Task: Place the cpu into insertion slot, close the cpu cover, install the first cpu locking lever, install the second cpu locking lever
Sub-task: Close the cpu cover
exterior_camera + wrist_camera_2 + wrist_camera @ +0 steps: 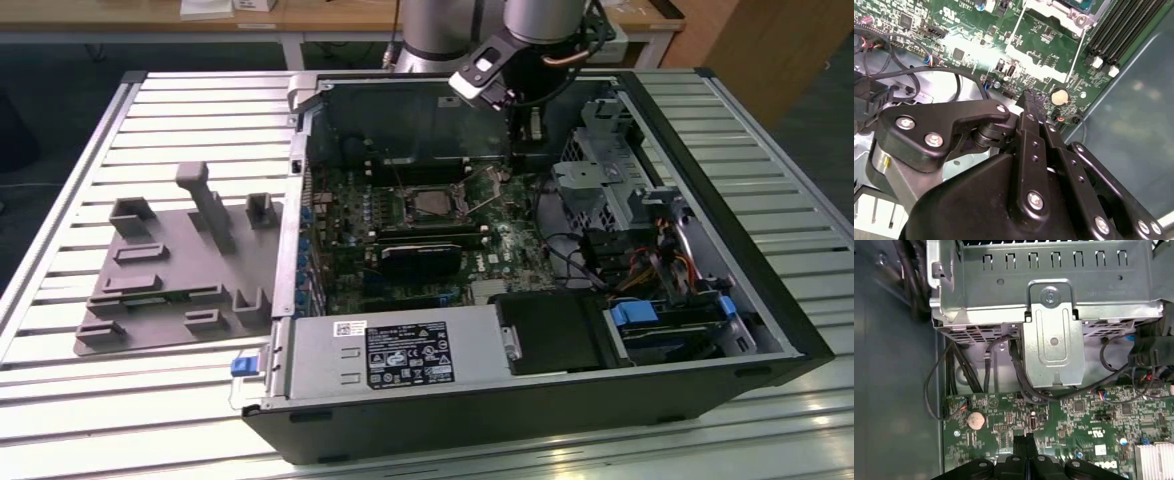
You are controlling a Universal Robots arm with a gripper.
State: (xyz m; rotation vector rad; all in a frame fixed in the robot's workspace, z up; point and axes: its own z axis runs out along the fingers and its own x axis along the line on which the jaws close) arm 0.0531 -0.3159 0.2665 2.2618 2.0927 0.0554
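On the exterior view's left, a grey holder block sits on the table. Beside it lies the open computer box.

In the middle of the green board, the cpu sits in the insertion slot. The cpu cover looks like it is lying flat on top. A thin wire locking lever sticks out from the slot, and I think it is not hooked down yet.

A bit to the exterior view's right of the slot, the claw reaches down into the box. In both wrist views the claw is squeezed tight, with nothing between its fingers. Its tip is very near the board, just beside a small round battery.

Things could go wrong here. The lever is thin and springy, so a closed claw pushing on it could slip off. Then the tip might poke the board and scratch the little parts, or knock the battery. If the lever pops back up, the cover may lift too.

Further right are a metal cage and loose black cables. The arm could snag a cable if it swings that way.
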